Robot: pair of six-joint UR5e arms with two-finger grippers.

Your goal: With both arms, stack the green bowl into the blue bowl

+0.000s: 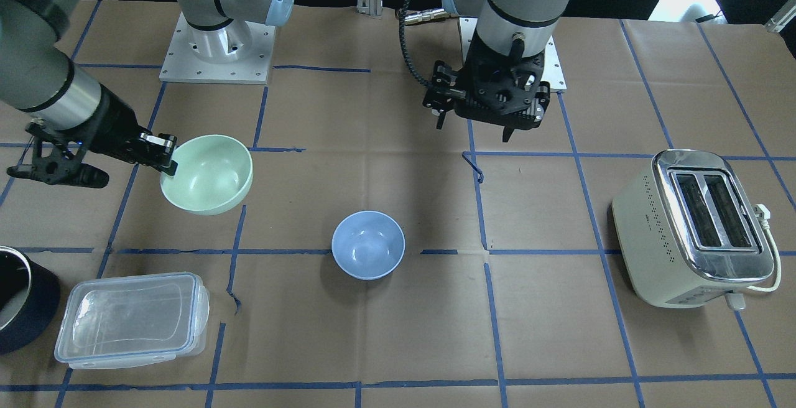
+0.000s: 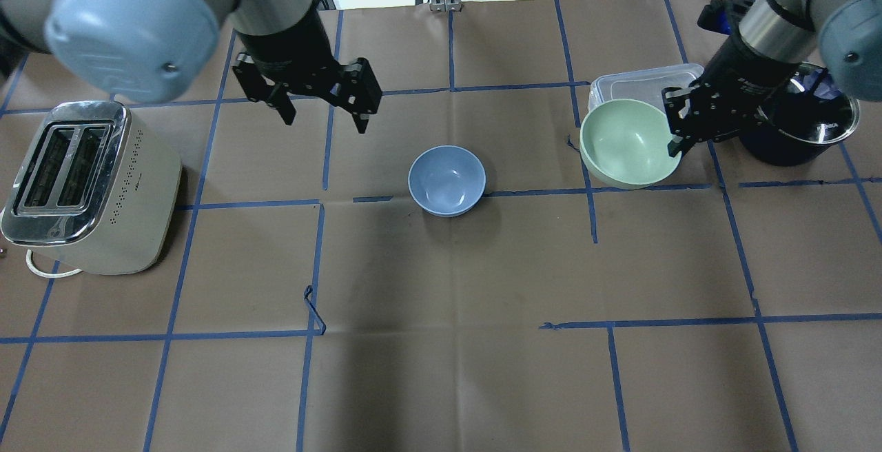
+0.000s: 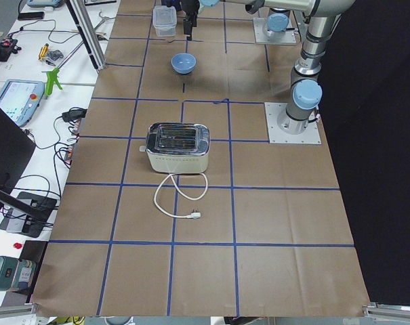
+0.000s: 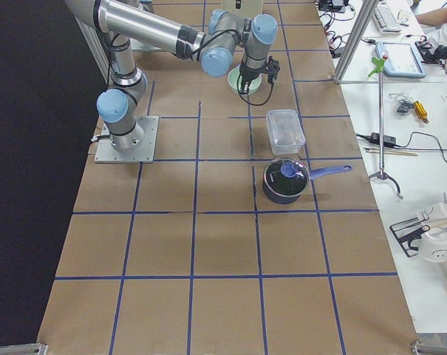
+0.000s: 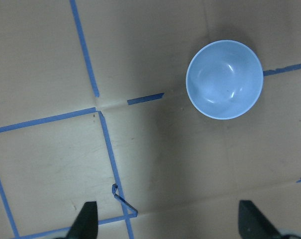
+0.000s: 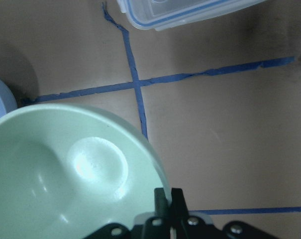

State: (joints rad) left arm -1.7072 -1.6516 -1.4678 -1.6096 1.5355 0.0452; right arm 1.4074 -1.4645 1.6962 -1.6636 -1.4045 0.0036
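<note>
The green bowl [image 1: 208, 173] hangs tilted above the table, held by its rim; it shows in the overhead view [image 2: 627, 142] and fills the right wrist view [image 6: 65, 169]. My right gripper [image 2: 677, 136] is shut on its rim [image 6: 166, 199]. The blue bowl [image 1: 368, 244] sits upright and empty on the table's middle, also in the overhead view [image 2: 446, 180] and the left wrist view [image 5: 224, 79]. My left gripper [image 2: 324, 111] is open and empty, above the table beside the blue bowl; its fingertips [image 5: 85, 219] show at the left wrist view's bottom.
A cream toaster [image 2: 76, 183] stands on my left side. A clear lidded container [image 1: 130, 318] and a dark navy pot [image 2: 803, 131] stand on my right, close by the green bowl. Blue tape lines cross the brown paper cover.
</note>
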